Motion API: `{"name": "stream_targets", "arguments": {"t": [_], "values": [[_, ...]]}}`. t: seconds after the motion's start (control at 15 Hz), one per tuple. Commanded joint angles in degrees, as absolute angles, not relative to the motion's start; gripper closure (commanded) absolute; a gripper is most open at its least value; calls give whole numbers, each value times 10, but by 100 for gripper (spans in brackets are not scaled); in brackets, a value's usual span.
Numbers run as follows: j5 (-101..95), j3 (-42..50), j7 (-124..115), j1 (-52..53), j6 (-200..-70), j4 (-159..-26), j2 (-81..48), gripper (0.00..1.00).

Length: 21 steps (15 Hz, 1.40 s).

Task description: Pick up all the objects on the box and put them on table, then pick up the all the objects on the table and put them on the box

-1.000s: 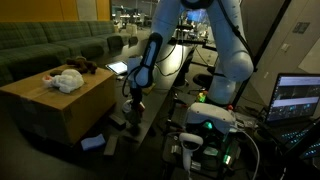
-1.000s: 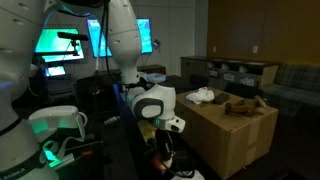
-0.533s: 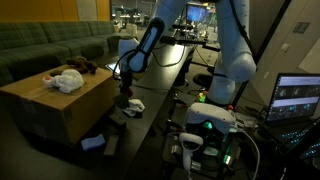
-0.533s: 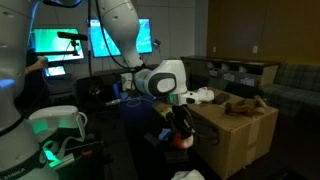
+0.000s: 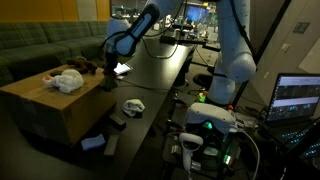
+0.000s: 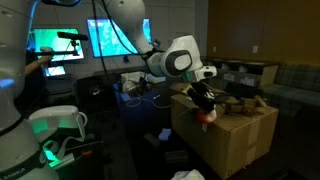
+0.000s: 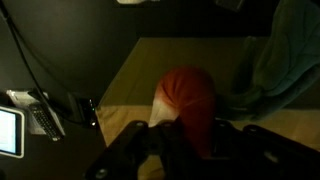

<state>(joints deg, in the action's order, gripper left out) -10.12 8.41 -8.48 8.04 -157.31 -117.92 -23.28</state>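
Note:
My gripper [image 6: 206,108] is shut on a red and white object [image 6: 208,116] and holds it just above the near edge of the cardboard box [image 6: 235,145]. In the wrist view the red object [image 7: 188,98] sits between the dark fingers [image 7: 190,140], over the tan box top [image 7: 130,85]. In an exterior view the gripper [image 5: 106,78] hangs at the box's [image 5: 50,105] right edge. A white cloth [image 5: 67,81] and a brown soft toy [image 5: 83,67] lie on the box. The toy also shows in an exterior view [image 6: 241,105]. A small white object [image 5: 133,105] lies on the dark table.
A laptop [image 5: 300,98] and a green-lit control unit [image 5: 212,122] stand beside the robot base. Loose items [image 5: 95,142] lie on the table by the box. Sofas [image 5: 50,45] are behind the box. Monitors [image 6: 60,40] glow at the back.
My gripper has lifted the red object from low over the table and swung it up and over to the edge of the box top.

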Motion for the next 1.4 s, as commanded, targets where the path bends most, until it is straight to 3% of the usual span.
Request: {"name": "stream_targets", "arguments": {"t": [0.0,1.2,1.27,1.33], "values": [[-89,67,-80,60,-1551,-1111,-240,97],[-81,65,-106,61,-1509,-890,-408,96],[-81,66,-107,62,-1504,-882,-414,90],[-84,70,-113,66,-1498,-875,-418,63]]}}
